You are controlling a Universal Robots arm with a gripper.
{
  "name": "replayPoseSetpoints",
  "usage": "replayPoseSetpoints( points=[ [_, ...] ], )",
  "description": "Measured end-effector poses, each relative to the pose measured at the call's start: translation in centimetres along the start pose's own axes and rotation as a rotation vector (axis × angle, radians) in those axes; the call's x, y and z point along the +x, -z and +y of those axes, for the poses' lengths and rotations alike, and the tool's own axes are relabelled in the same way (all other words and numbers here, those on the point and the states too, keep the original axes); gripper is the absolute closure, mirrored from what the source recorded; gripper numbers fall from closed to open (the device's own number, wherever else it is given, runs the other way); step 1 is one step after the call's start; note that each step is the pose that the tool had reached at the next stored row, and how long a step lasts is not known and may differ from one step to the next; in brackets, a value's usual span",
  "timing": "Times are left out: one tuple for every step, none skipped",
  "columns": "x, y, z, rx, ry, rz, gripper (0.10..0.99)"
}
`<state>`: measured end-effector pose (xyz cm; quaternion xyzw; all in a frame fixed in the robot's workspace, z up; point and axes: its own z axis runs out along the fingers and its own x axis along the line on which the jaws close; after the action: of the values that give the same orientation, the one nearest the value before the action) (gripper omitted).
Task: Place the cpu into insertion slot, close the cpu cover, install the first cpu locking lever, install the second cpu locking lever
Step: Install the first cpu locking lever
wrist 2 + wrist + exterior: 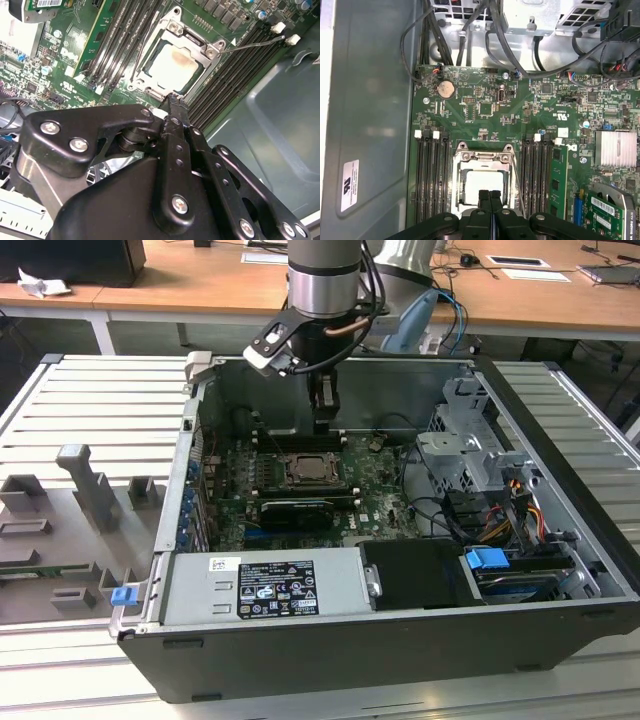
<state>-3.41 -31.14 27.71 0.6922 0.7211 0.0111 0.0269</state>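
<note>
The cpu lies flat in the insertion slot on the green board, its pale metal face showing through the window of the cpu cover. The silver cover lies down over the cpu, hiding the slot's pin field. A thin wire locking lever stands out from one corner of the socket, over the memory slots. A second wire lever runs along the opposite side. My gripper hangs just above the socket's edge, shut with nothing between its fingers. In the exterior view the gripper hangs inside the case behind the socket.
Long black memory slots flank the socket on both sides, with one green module fitted. A finned heatsink and an expansion card sit nearby. Cables hang near the drive cage. The grey case wall borders the board.
</note>
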Motion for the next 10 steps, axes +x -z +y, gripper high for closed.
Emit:
replayPoseSetpoints(
  points=[
    [0.0,0.0,-0.04,0.0,0.002,0.0001,0.98],
    [0.0,0.0,-0.07,0.0,0.003,0.0002,0.98],
    [0.0,0.01,-0.1,0.0,0.004,0.0002,0.98],
    [0.01,0.01,-0.14,0.0,0.006,0.0004,0.98],
    [0.01,0.01,-0.18,0.0,0.008,0.0004,0.98],
    [0.01,0.01,-0.22,0.0,0.009,0.0005,0.98],
    [0.01,0.01,-0.27,0.0,0.011,0.0006,0.98],
    [0.01,0.02,-0.31,0.0,0.013,0.0007,0.98],
    [0.01,0.02,-0.34,0.0,0.014,0.0008,0.98],
    [0.02,0.02,-0.38,0.0,0.016,0.0009,0.98]
  ],
)
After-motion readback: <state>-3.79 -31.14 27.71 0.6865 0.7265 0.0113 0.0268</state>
